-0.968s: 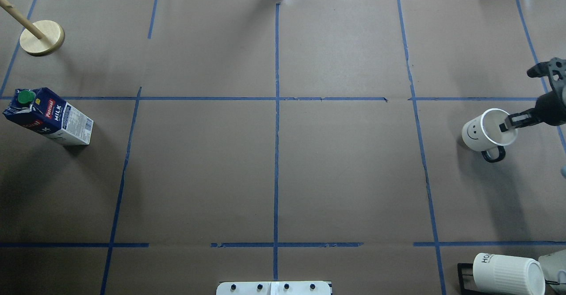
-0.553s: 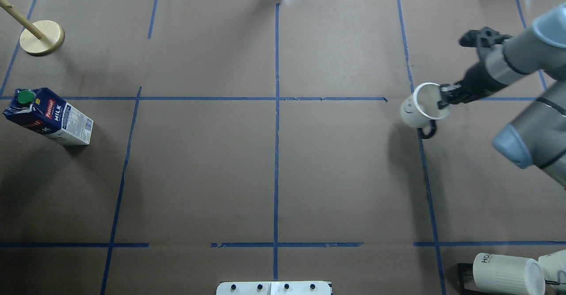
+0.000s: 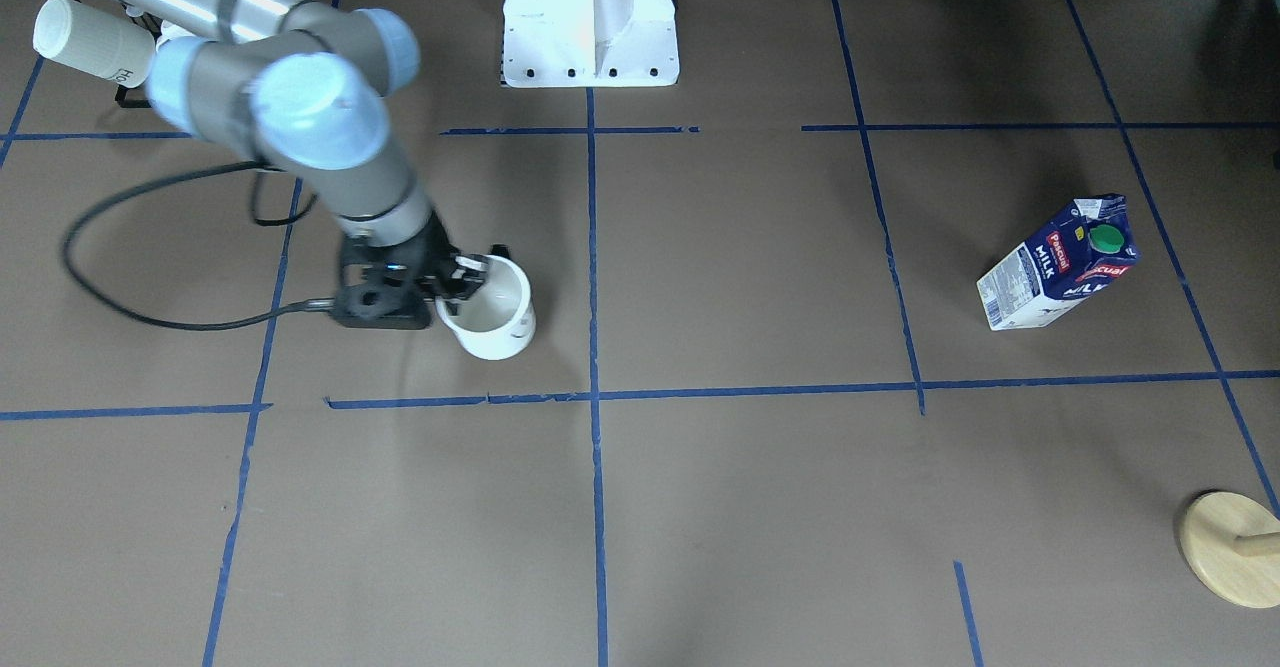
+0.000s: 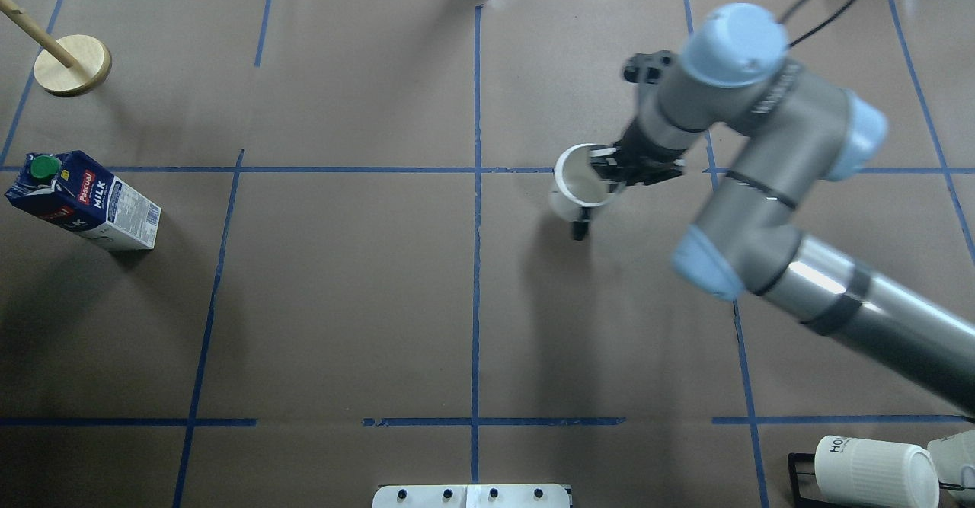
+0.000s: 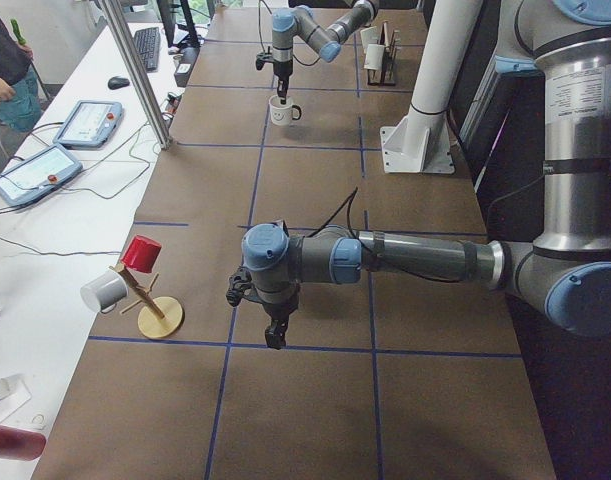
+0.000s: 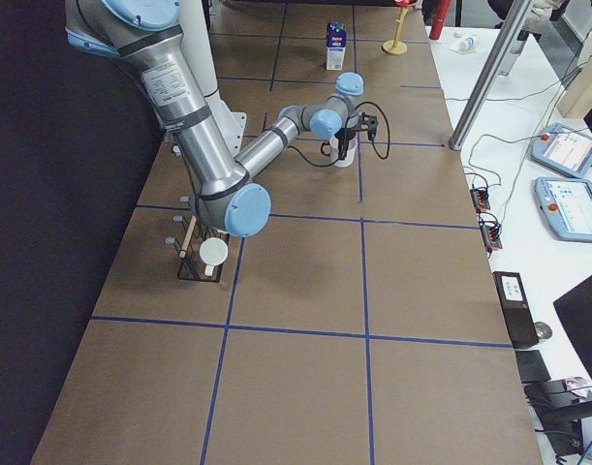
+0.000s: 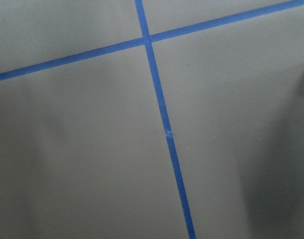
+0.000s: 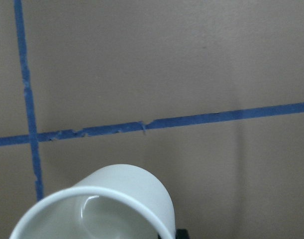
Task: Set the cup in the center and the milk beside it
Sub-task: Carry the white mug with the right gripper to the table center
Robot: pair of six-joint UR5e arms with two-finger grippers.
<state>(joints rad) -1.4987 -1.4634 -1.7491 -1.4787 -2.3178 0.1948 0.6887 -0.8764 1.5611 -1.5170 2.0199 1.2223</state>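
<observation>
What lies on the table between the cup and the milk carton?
Nothing but bare brown paper crossed by blue tape lines, as the overhead view shows between the cup and the milk carton.

A round wooden stand [image 4: 72, 65] sits upper left of the frame. A white mug [image 4: 876, 471] shows lower right.

I'm watching a table [image 4: 343, 302] covered in brown paper, with blue tape [image 4: 476, 302] running across it in a grid. A white bench [image 5: 45, 235] is standing along its edge, carrying two tablets [image 5: 95, 122], a keyboard [image 5: 148, 45], a mouse [image 5: 118, 82] and loose cables [image 5: 85, 190]. A metal post [image 5: 135, 70] is rising beside it. Soft light is falling from above.
</observation>
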